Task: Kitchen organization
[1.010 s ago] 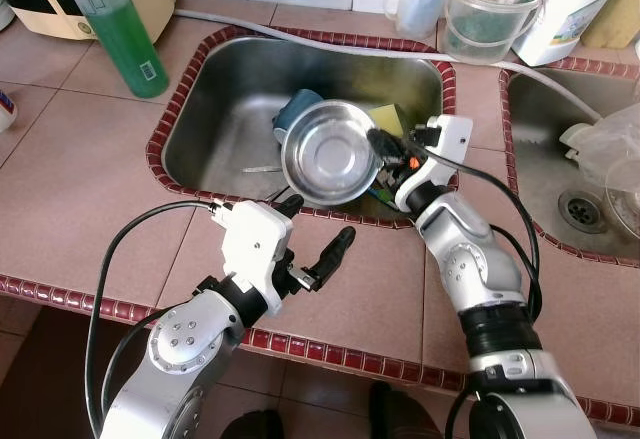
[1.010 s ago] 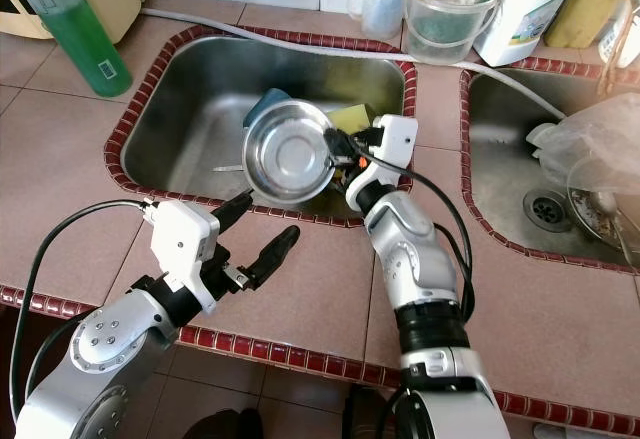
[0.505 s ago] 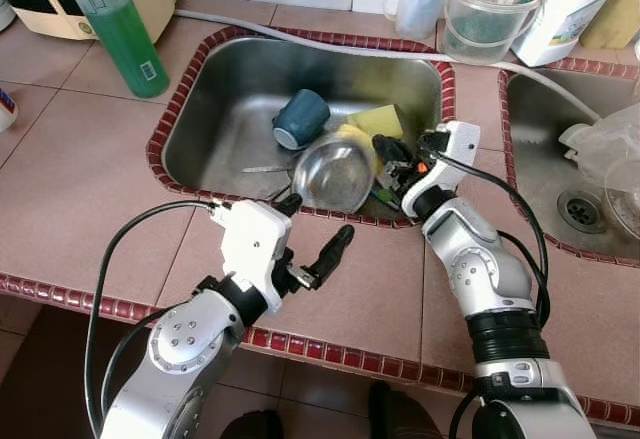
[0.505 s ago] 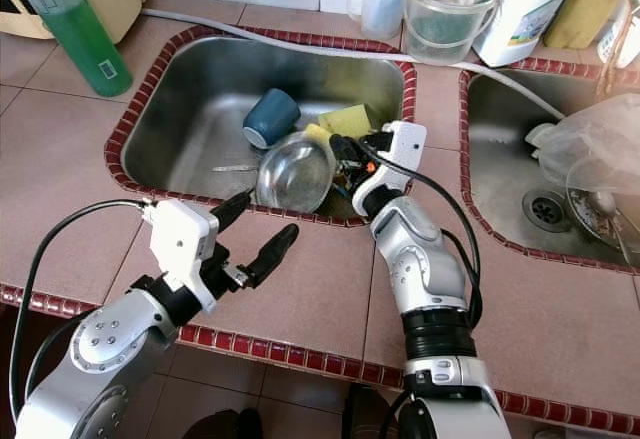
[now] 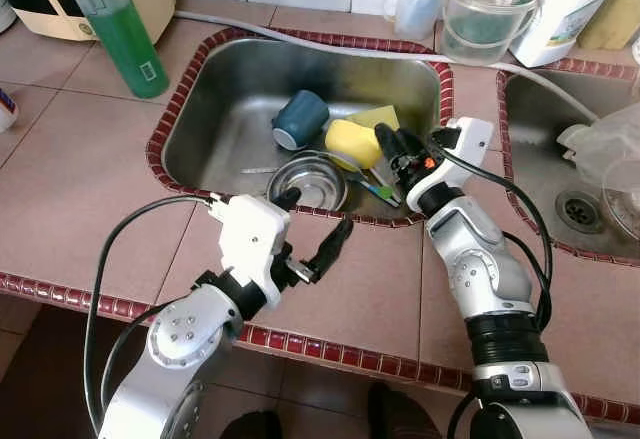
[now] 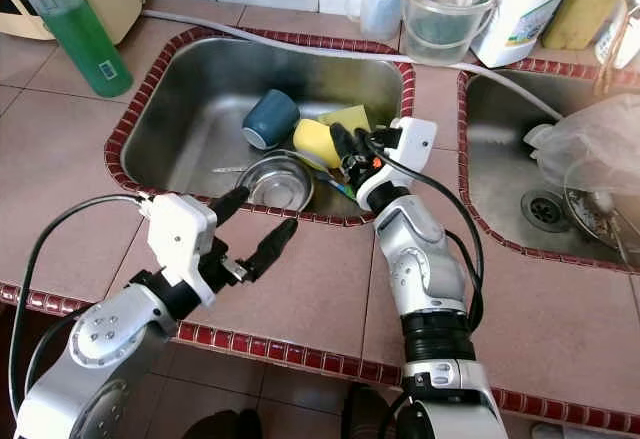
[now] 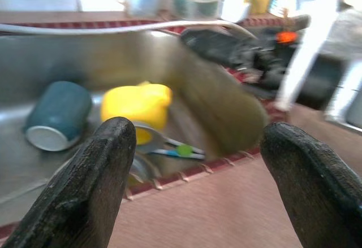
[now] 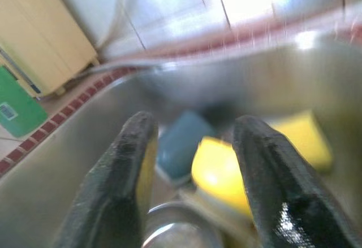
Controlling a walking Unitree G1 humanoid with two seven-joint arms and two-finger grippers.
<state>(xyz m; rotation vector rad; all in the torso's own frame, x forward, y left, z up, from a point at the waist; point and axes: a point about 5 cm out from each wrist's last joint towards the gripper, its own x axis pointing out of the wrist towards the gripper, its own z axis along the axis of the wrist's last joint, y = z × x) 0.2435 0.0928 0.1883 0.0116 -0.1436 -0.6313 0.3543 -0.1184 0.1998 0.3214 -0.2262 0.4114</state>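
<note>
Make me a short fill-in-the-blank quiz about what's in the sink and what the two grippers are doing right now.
1. The steel bowl lies in the ____.
2. The cup lying on its side is ____ in colour.
3. The right gripper hangs over the sink with its fingers ____.
4. The left gripper is above the ____.

Missing words: sink; blue; open; counter

two sinks: the left sink and the right sink. in the left one lie one steel bowl, one teal cup, one yellow cup and one yellow-green sponge. on the counter stand one green soap bottle, two clear plastic containers, a mug and a tub, and one white jug. two grippers: left gripper, right gripper.
</note>
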